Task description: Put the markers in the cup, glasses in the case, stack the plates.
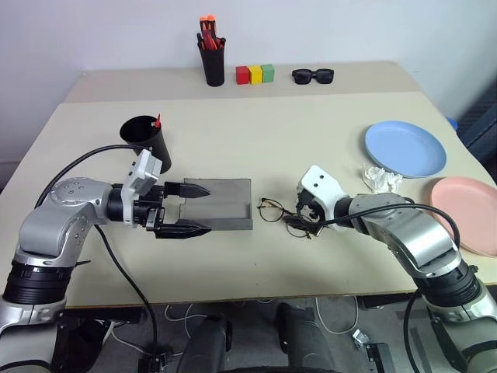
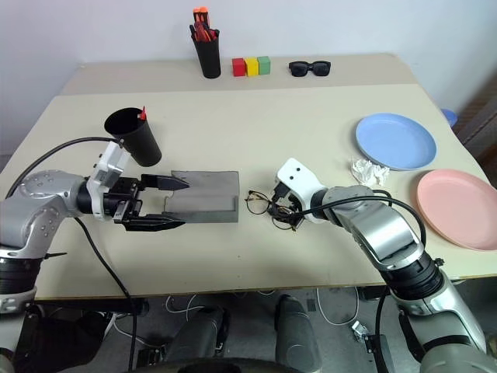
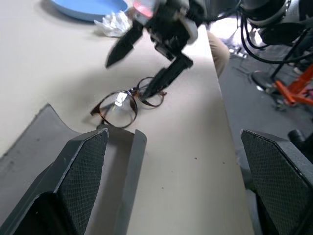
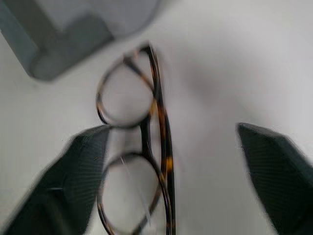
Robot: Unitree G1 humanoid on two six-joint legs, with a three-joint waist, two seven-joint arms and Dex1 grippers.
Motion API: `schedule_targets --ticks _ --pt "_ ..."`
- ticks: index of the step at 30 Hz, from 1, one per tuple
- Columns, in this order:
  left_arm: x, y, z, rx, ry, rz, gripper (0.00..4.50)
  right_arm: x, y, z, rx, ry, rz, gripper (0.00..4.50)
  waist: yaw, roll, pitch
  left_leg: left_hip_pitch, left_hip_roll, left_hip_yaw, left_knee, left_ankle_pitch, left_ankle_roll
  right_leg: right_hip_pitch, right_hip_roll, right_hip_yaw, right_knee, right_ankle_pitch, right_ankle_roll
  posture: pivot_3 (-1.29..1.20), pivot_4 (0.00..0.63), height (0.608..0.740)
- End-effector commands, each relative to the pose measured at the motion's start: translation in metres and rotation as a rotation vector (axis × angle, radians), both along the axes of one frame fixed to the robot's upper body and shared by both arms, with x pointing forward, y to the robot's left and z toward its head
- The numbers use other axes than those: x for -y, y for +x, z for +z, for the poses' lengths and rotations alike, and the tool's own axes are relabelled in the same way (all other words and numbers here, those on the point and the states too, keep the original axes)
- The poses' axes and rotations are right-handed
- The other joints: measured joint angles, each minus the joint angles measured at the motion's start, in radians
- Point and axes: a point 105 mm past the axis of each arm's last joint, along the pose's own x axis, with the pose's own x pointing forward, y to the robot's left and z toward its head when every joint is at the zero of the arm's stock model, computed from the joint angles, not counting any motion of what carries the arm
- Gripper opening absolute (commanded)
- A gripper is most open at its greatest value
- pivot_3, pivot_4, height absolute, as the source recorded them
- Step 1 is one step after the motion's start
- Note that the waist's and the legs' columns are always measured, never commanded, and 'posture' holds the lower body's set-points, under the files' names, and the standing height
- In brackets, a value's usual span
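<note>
Thin wire-framed round-lens glasses (image 1: 281,214) lie right of the flat grey case (image 1: 221,203), between the right gripper's (image 4: 166,161) spread fingers; left gripper (image 1: 192,210) fully released.

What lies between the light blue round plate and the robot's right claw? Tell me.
A small crumpled white paper wad lies on the table between the light blue round plate and the right claw, close to the plate's near edge, seen in both eye views.

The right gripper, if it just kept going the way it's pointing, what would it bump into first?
Most likely the glasses. The right gripper points down at them with fingers open to either side. The case lies beyond, though depth is hard to judge.
</note>
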Motion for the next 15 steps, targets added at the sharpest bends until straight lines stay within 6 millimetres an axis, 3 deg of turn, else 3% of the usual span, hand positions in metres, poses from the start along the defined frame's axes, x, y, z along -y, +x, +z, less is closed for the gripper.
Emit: schedule_targets --ticks 1,5,11,15 --pt "0.000 -0.002 0.009 0.044 -0.001 -0.003 4.50 -0.001 0.000 0.006 0.020 -0.009 0.021 2.03 0.000 0.000 0.000 0.000 0.000 0.000 0.000 0.000 0.000 0.000 0.000 0.000 0.000 0.000 0.000 0.00 0.150 0.740" --pt "0.001 -0.001 0.011 0.049 -0.010 0.000 4.50 -0.002 0.001 0.008 0.029 -0.017 0.030 0.04 0.000 0.000 0.000 0.000 0.000 0.000 0.000 0.000 0.000 0.000 0.000 0.000 0.000 0.000 0.000 0.00 0.150 0.740" --pt "-0.002 -0.001 0.006 0.034 -0.005 0.001 4.50 0.000 0.001 0.002 0.019 -0.049 0.048 0.04 0.001 0.000 0.000 0.000 0.000 0.000 0.000 0.000 0.000 0.000 0.000 0.000 0.000 0.000 0.000 0.00 0.150 0.740" --pt "-0.006 0.000 0.007 0.030 -0.016 0.015 4.50 -0.004 0.007 0.014 0.059 -0.012 0.052 0.04 0.000 0.000 0.000 0.000 0.000 0.000 0.000 0.000 0.000 0.000 0.000 0.000 0.000 0.000 0.000 0.00 0.150 0.740"
